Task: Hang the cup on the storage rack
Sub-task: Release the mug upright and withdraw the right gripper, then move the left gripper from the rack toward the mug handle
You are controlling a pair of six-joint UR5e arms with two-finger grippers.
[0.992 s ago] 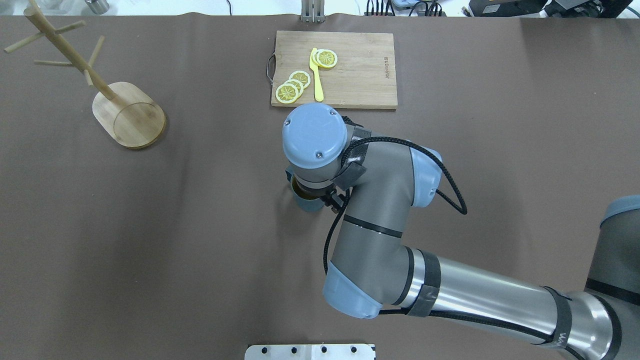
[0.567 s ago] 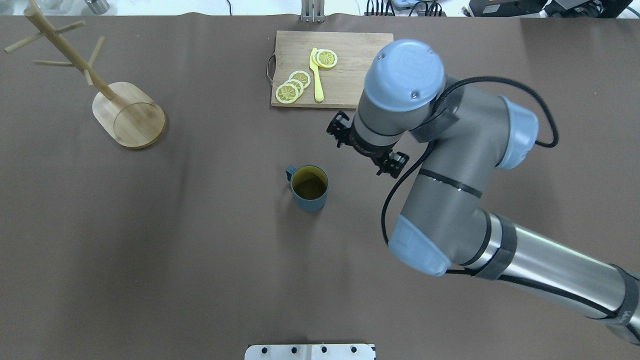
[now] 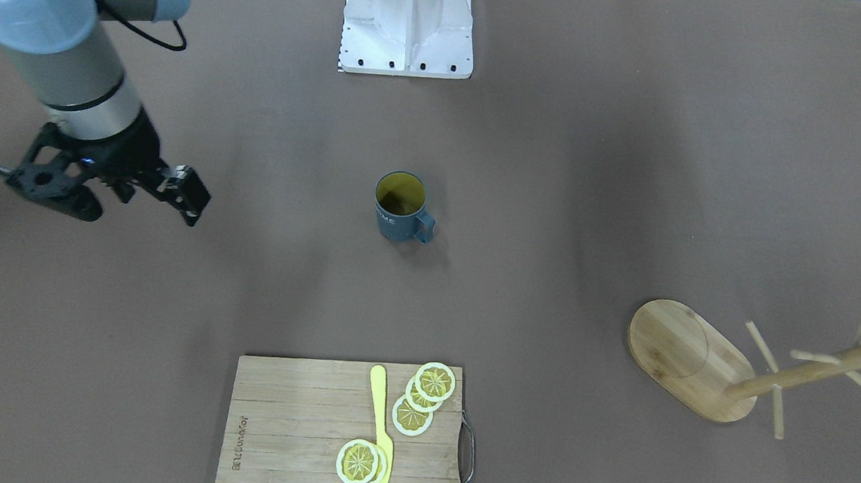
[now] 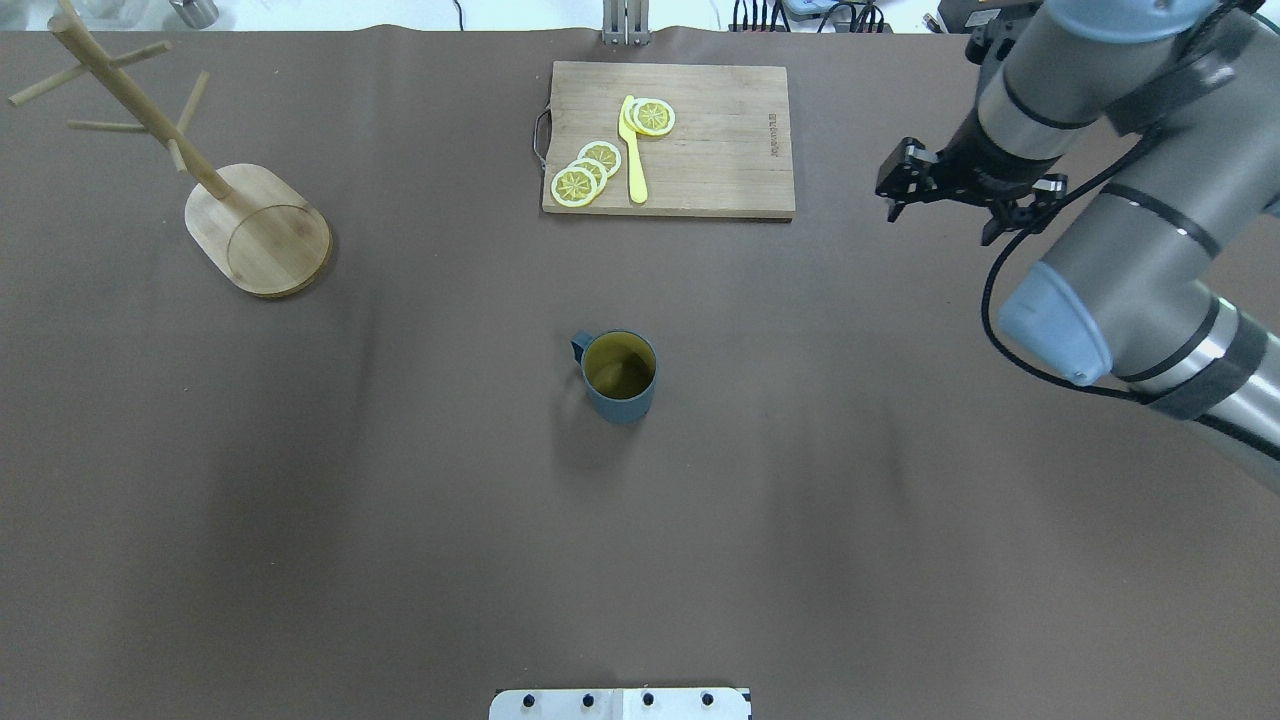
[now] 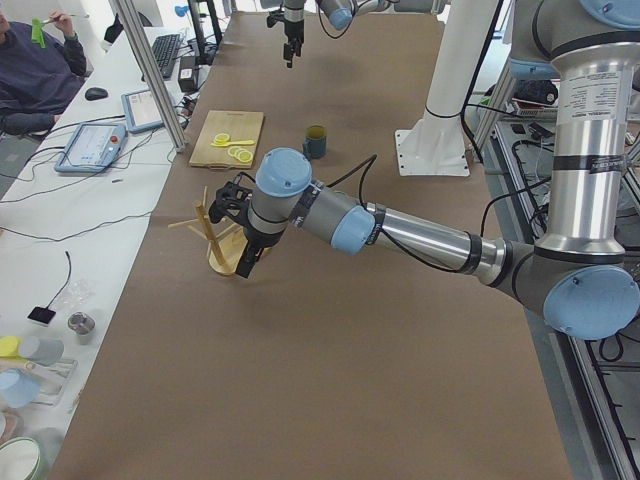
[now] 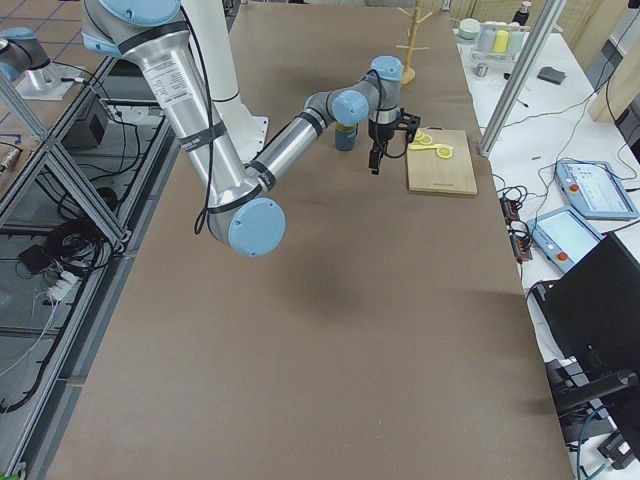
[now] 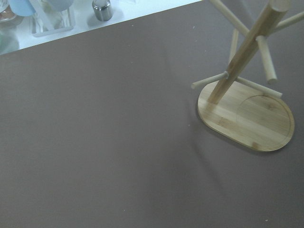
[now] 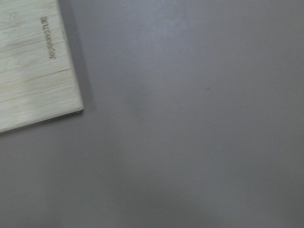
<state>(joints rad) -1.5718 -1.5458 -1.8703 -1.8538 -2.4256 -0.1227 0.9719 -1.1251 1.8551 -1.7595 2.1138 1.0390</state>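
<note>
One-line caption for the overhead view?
Cup upright mid-table, unhung; open right gripper beside the cutting board; storage rack at far left.

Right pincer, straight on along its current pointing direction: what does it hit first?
Likely the brown table cover. The right pincer points down, and its wrist view is mostly bare cover, with the rectangular bamboo cutting board showing only a corner at the edge. Depth unclear.

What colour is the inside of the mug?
Yellow-green, inside the dark blue-grey mug; clearest in the overhead view.

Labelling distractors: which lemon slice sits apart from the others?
The lemon slice beside the knife's thin end, on the side away from the cutting board's wire handle; the other slices overlap on the handle side.
</note>
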